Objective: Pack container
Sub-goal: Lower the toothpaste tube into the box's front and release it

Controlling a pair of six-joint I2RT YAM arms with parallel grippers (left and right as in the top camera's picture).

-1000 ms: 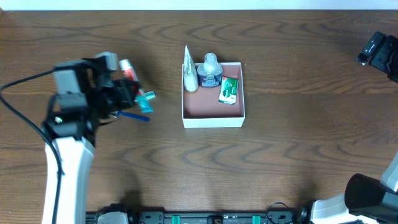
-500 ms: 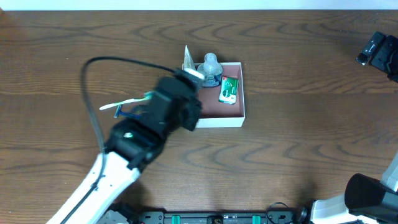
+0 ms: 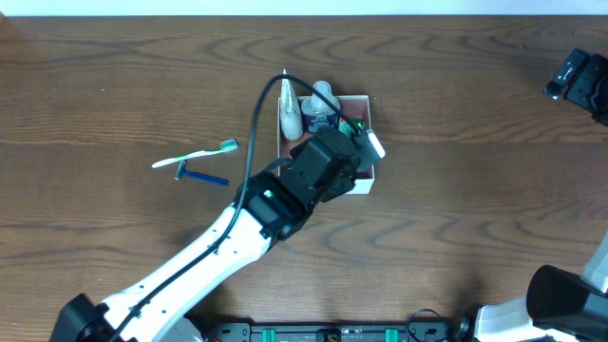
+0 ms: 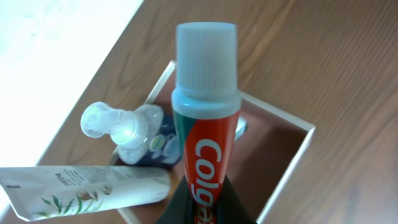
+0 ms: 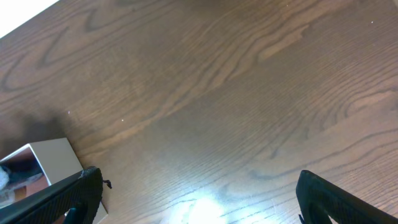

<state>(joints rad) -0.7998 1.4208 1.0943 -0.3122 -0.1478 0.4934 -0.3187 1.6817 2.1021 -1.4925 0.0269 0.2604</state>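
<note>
A white box [image 3: 370, 177] with a brown floor stands mid-table. My left gripper [image 3: 357, 148] hovers over it, shut on a red Colgate toothpaste tube [image 4: 206, 134] whose white cap [image 3: 376, 146] points to the box's right wall. In the left wrist view the tube stands between the black fingers [image 4: 236, 208], above the box rim [image 4: 291, 167]. Inside lie a clear pump bottle [image 4: 126, 132], a white tube [image 4: 84, 190] and a green packet [image 3: 352, 124]. My right gripper [image 5: 199, 194] is open over bare table, far right.
A green-headed toothbrush [image 3: 195, 155] and a blue razor [image 3: 205, 177] lie on the table left of the box. The left arm and its cable stretch from the front left across to the box. The right wrist view catches a box corner [image 5: 55, 163].
The left arm has swung right from the toothbrush and razor spot to above the box, carrying the toothpaste. Toothbrush and razor stay on the table. The right arm has not moved.
</note>
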